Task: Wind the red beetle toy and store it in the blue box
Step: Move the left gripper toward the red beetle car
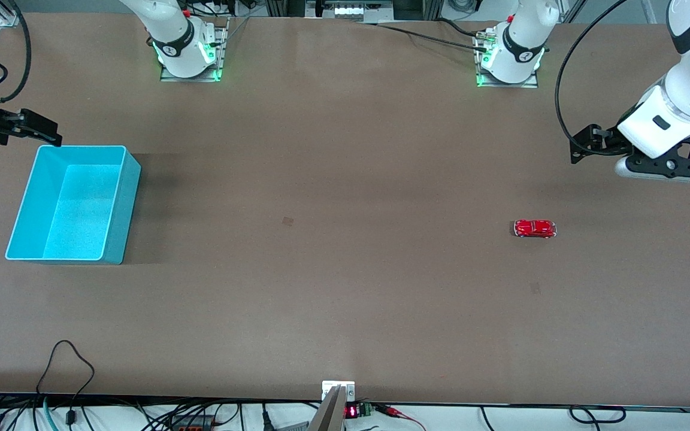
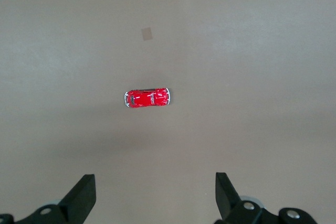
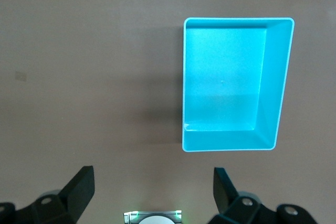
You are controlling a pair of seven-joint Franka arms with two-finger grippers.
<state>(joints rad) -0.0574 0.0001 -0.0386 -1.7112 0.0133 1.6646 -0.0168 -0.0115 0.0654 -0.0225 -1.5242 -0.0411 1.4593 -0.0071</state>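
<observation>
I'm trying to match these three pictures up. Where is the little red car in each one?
Front view: the car sits on the bare table toward the left arm's end.
Left wrist view: the car lies mid-picture, ahead of the open left gripper.
Right wrist view: not in it.
Shared landmark: a small dark patch on the table beside the car.
</observation>
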